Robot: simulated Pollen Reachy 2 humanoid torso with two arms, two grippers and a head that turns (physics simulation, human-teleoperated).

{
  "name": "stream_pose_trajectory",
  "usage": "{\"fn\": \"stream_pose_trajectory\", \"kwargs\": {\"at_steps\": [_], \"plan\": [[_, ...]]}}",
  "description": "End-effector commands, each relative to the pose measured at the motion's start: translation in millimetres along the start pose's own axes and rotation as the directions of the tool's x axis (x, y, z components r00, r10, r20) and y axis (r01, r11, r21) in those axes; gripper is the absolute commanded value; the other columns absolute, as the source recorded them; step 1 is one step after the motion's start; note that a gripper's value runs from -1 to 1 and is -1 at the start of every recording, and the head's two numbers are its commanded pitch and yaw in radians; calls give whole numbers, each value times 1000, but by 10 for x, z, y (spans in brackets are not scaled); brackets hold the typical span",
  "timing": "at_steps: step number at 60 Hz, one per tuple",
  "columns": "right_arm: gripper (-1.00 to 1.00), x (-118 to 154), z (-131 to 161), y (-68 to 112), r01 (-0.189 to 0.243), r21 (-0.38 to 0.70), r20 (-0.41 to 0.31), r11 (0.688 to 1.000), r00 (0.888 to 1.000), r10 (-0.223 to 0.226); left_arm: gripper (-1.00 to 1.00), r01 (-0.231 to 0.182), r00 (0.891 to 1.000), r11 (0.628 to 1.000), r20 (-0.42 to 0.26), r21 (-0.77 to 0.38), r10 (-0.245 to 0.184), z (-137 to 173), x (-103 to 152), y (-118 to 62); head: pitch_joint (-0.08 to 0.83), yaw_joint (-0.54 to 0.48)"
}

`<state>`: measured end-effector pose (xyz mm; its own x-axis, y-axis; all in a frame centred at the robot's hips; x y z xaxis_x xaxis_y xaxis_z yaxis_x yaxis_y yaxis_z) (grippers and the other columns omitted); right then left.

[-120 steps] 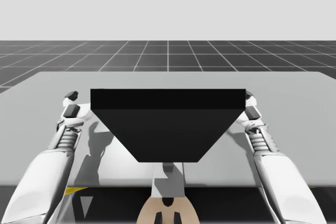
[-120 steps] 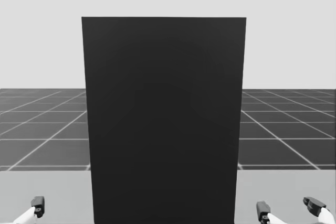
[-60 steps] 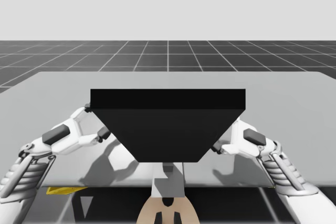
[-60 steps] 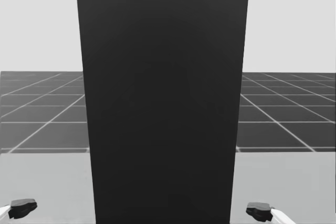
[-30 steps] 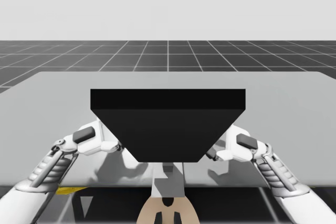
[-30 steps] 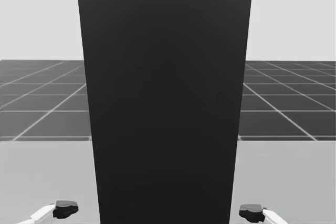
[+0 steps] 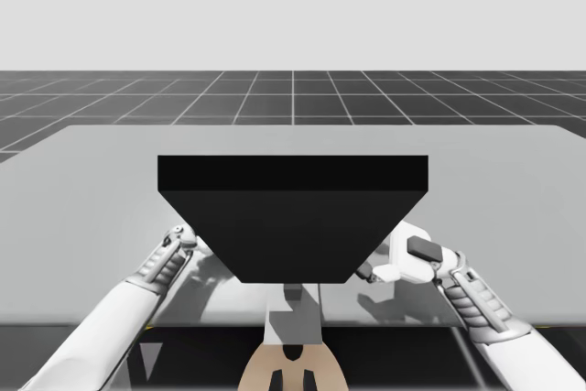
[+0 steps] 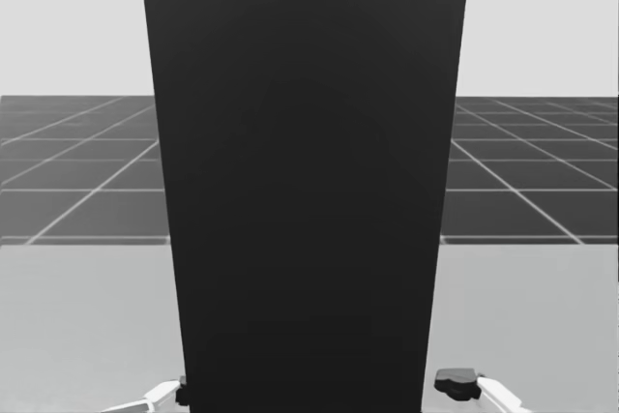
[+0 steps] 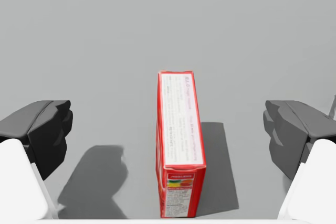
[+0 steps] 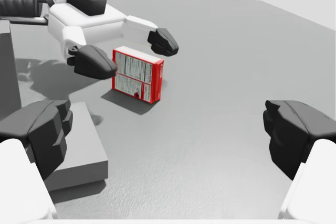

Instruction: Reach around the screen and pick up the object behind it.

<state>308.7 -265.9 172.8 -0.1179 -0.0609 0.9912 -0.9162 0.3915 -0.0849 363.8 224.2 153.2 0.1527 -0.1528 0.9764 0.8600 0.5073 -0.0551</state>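
The left jaws are spread wide astride the red box, which stands edge-on on the tabletop behind the screen, seemingly lined up for closing. The right jaws, also open, are parked right of the screen, apparently unneeded.

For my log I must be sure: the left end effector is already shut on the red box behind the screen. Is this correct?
Not quite. The left end effector is open, not shut: the left wrist view shows the red box standing between its fingers, with a gap on each side.
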Motion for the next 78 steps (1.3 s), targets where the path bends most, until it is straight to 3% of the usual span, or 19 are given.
{"fn": "stream_pose_trajectory", "kwargs": {"at_steps": [1,14,15,17,18,19,20,37,46,63,78], "plan": [[-1000,-17,14,-1,-6,1,1,1000,1000,6,-1000,-11,999,1000,-44,0,11,-228,-117,-12,170,-13],[-1000,-22,23,8,-10,4,2,1000,1000,10,-1000,-7,998,999,-69,36,10,-271,-207,7,181,-11],[-1000,-20,23,11,-11,4,4,1000,1000,11,-913,3,997,999,-74,43,1,-271,-217,6,181,-11],[-1000,-18,22,12,-12,4,4,1000,1000,12,-472,10,997,999,-77,53,-6,-263,-223,1,181,-10],[-1000,-17,22,13,-12,5,4,1000,1000,12,-40,4,997,999,-76,46,0,-267,-225,2,181,-10],[-1000,-16,22,16,-14,5,4,1000,1000,14,875,3,997,999,-83,41,1,-263,-235,-1,182,-9],[-1000,-15,23,16,-14,5,4,1000,1000,14,984,7,996,999,-89,45,-3,-262,-243,-1,182,-9],[-1000,0,34,25,-22,1,6,1000,1000,22,1000,17,996,995,-87,96,-9,-104,-181,45,181,-9],[-1000,3,39,17,-24,-6,8,1000,1000,24,1000,39,997,986,-66,164,-29,203,-85,146,176,-14],[-1000,-13,24,0,-28,-8,-2,1000,1000,28,1000,79,997,939,-35,336,-71,1066,123,444,166,-15],[-1000,-23,2,-8,-31,-18,-3,999,1000,31,1000,90,993,900,30,427,-113,1465,382,527,161,-11]]}}
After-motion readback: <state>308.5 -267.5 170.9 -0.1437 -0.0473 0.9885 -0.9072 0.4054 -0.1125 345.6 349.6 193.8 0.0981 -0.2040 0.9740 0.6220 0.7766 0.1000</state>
